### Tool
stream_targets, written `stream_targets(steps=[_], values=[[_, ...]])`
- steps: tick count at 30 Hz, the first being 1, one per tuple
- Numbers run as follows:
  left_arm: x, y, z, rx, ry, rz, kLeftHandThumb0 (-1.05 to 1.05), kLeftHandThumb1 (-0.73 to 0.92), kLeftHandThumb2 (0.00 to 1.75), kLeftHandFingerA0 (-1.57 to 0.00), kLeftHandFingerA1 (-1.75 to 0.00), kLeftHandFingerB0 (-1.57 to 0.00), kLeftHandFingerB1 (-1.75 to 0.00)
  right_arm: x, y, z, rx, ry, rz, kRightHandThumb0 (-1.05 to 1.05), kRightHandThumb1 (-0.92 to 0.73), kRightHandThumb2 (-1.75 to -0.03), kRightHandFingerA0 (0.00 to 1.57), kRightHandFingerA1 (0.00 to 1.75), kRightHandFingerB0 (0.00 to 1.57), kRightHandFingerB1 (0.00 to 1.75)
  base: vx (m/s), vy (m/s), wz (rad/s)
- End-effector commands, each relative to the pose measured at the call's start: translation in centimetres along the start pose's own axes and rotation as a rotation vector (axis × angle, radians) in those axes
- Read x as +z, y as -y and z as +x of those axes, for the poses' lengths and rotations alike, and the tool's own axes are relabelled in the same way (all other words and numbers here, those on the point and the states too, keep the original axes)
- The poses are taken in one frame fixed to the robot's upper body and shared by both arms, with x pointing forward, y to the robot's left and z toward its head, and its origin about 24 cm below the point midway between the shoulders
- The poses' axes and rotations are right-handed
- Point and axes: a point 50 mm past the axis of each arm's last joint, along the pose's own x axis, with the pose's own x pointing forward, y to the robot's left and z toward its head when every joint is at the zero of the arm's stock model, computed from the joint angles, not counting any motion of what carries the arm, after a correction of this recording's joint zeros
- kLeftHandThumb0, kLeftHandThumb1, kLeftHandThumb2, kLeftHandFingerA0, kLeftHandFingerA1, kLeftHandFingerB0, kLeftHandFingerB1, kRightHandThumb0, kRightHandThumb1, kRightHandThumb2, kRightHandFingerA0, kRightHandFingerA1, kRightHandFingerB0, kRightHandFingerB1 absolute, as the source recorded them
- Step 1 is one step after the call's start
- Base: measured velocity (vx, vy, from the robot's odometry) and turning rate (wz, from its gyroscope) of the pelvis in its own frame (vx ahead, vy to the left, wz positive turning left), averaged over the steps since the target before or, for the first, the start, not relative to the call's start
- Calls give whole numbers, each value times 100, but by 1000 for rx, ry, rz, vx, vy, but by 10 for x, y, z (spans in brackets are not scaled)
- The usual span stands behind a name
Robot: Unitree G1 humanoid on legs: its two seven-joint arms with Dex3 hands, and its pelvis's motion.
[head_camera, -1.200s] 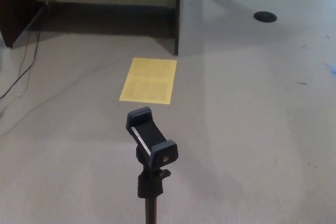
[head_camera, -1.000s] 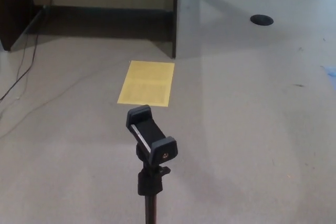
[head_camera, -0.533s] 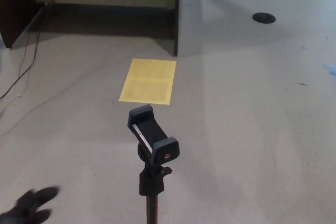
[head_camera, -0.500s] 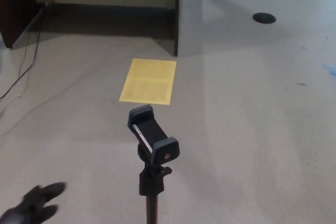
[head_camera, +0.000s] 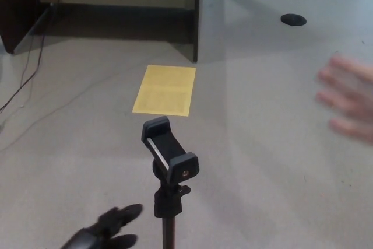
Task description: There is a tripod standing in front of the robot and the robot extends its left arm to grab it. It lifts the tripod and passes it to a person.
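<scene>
A black tripod (head_camera: pixel 168 202) stands upright at the bottom centre, topped by a grey phone clamp (head_camera: pixel 169 150); its legs are out of frame. My left hand (head_camera: pixel 105 230) is low at the bottom left of the pole, fingers apart, empty, a short gap from the pole. A person's blurred hand (head_camera: pixel 348 104) with spread fingers comes in at the right edge. My right hand does not show.
A yellow sheet (head_camera: pixel 165 90) lies on the grey floor beyond the tripod. A dark desk panel (head_camera: pixel 197 16) stands behind it, with cables (head_camera: pixel 26 74) trailing at the left. A black round disc (head_camera: pixel 294 20) lies on the floor at the far right.
My left hand has moved right and up toward the tripod pole. A person's hand has appeared at the right edge. The tripod has not moved.
</scene>
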Motion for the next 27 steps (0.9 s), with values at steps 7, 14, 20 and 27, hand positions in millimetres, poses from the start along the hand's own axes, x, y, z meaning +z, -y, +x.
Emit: stream_targets(steps=[7,14,20,27], values=[[13,31,18,-45,14,-32,-58,36,79,-8,-47,0,-22,-16,-14,-16,37,-3,-33,-48,-58,-82,73,58,37,45,0,0,0],[23,30,30,-38,14,-32,-67,43,77,-3,-41,-11,-9,-12,-15,-13,36,4,-53,-48,-58,-82,71,57,37,46,0,0,0],[24,27,36,-9,13,-38,-70,44,76,-6,-42,-11,-8,-11,-16,-13,43,8,-49,-47,-57,-82,70,57,38,46,0,0,0],[21,19,39,37,-10,1,-65,49,55,-15,-34,-2,-21,-8,-18,-12,62,19,-54,-46,-58,-82,65,56,40,47,0,0,0]])
